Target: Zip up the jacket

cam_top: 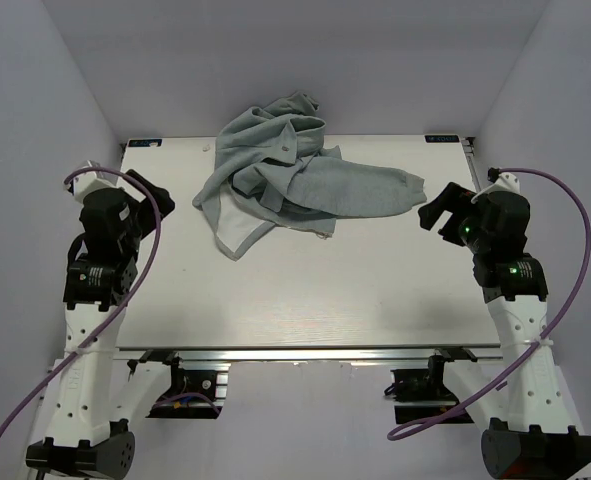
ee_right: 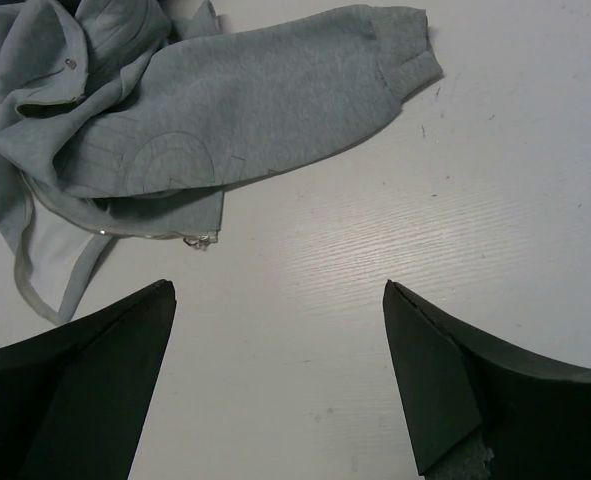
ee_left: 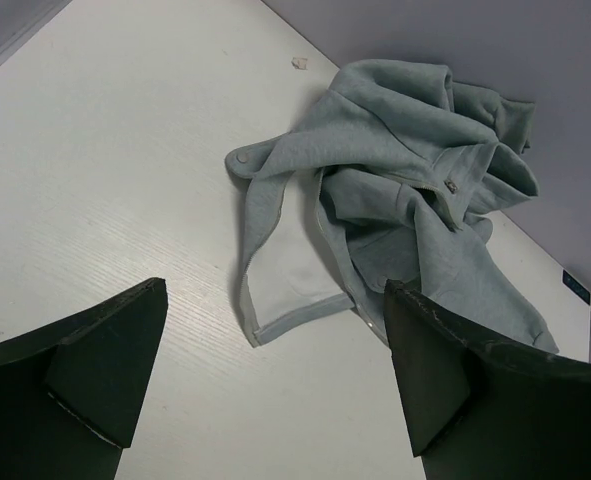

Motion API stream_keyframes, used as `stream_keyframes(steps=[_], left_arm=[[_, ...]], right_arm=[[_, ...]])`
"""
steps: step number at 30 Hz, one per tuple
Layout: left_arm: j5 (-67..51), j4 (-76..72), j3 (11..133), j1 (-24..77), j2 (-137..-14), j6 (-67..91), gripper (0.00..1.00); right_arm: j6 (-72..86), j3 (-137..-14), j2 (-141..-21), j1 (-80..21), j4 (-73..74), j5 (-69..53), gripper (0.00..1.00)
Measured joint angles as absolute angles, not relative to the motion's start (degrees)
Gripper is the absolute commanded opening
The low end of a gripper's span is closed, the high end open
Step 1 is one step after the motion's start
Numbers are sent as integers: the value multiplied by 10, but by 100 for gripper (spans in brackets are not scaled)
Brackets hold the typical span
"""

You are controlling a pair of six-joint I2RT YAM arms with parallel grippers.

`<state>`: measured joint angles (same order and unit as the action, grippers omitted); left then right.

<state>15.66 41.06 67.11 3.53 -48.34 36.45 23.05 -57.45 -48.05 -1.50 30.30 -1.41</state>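
1. The jacket (cam_top: 275,170) is lying crumpled at the far middle of the desk (cam_top: 305,290), one sleeve (ee_right: 275,90) stretching toward the right arm; the left fingers (ee_left: 95,370) and right fingers (ee_right: 455,390) are both standing wide apart, holding nothing, well apart from the cloth.
2. The zipper tracks are mostly hiding in the folds; only a silvery zipper end (ee_right: 200,240) is showing near the pale lining (ee_left: 290,270); grabbing there is risking a pinch through several fleece layers at once.
3. Tugging one edge while nothing is pinning the heap is probably going to drag the whole bundle instead of spreading it.
4. The heap's far part seems to be reaching the desk's back edge; pushing that way is risking a slide off.
5. The sleeve is lying across the front, so it is likely going to block the two halves from meeting.
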Motion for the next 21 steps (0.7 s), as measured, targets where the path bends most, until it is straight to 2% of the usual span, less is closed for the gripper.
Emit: stream_keyframes(steps=[6, 11, 19, 21], left_arm=[[152, 407, 672, 35, -511, 361, 98], [108, 365, 674, 35, -592, 345, 98], [-5, 224, 743, 35, -855, 271, 98], [-39, 206, 796, 35, -936, 244, 98]], right_arm=[[227, -570, -473, -15, 293, -15, 89], [212, -560, -490, -15, 267, -36, 89], [206, -588, -651, -26, 200, -90, 89], [205, -619, -709, -50, 190, -91, 89]])
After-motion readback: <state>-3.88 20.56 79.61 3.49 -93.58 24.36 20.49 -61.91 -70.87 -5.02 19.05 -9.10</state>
